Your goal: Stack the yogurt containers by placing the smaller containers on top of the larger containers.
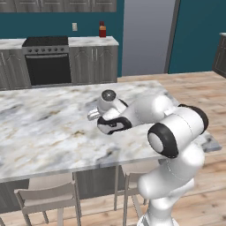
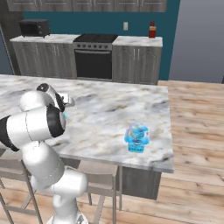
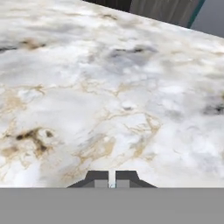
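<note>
The larger container, a light-blue boxy tub with a greenish side patch, stands on the marble island counter near its right front corner. My gripper hovers low over bare marble well to the left of the tub. Its two dark tips stand almost together, with a thin light-blue sliver between them. A small light-blue bit, the smaller container, peeks out beside the arm below the hand. In the left base view the gripper points down and away over the counter's middle.
The island counter's front edge runs close to the base, with stools tucked under it. Against the far wall stand a stove, a red bottle and a microwave. Wooden floor lies to the right.
</note>
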Controlling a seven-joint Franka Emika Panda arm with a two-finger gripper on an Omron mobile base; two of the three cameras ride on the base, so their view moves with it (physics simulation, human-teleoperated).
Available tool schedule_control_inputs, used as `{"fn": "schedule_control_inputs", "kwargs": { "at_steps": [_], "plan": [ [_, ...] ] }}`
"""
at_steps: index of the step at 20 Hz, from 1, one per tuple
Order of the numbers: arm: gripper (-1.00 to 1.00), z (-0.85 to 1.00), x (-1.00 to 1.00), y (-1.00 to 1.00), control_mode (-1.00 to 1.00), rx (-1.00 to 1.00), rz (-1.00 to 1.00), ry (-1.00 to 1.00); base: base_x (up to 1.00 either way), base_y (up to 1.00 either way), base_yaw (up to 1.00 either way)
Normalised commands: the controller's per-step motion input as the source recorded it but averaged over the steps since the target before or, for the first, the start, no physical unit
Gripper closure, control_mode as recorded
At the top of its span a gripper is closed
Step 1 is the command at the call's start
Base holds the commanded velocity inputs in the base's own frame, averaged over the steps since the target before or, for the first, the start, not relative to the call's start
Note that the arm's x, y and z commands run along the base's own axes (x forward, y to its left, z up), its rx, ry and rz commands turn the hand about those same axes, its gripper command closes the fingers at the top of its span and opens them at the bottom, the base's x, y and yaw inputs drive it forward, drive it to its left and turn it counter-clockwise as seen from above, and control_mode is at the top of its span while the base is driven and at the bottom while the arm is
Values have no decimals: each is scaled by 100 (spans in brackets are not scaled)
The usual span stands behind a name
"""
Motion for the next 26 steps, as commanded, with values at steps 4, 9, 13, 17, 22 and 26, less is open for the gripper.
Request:
{"fn": "schedule_control_inputs", "kwargs": {
  "at_steps": [4,9,13,17,22,26],
  "plan": [
    [100,45,-13,0,-100,-24,-15,-9,0,0,0],
    [100,40,-7,-5,-100,-29,-19,0,0,0,0],
    [100,48,-9,-8,-100,-30,-20,1,0,0,0],
    [100,56,-14,-9,-100,-31,-21,3,0,0,0],
    [100,53,-35,-25,-100,-33,-21,9,0,0,0],
    [100,35,-42,-38,-100,-32,-18,12,0,0,0]
  ]
}}
